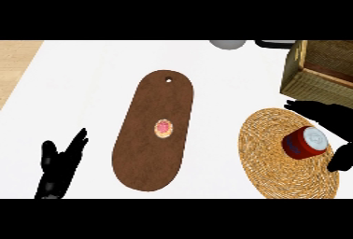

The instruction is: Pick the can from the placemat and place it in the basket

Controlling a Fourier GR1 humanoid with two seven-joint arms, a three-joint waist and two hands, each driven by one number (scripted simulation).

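A red can [303, 143] with a silver lid stands on the round woven straw placemat [265, 154] at the right. My right hand [334, 117] is spread around the can, fingers above it and the thumb at its lower right, not closed on it. The woven basket [298, 73] sits at the upper right, just behind the placemat. Resting at the lower left edge is my left hand [59, 164], open with its fingers up.
A long brown cutting board [148, 149] with a hanging hole lies in the middle of the white counter, a small pink round item [163, 127] on it. A grey rounded object [228, 44] and a dark object [276, 43] show at the top edge.
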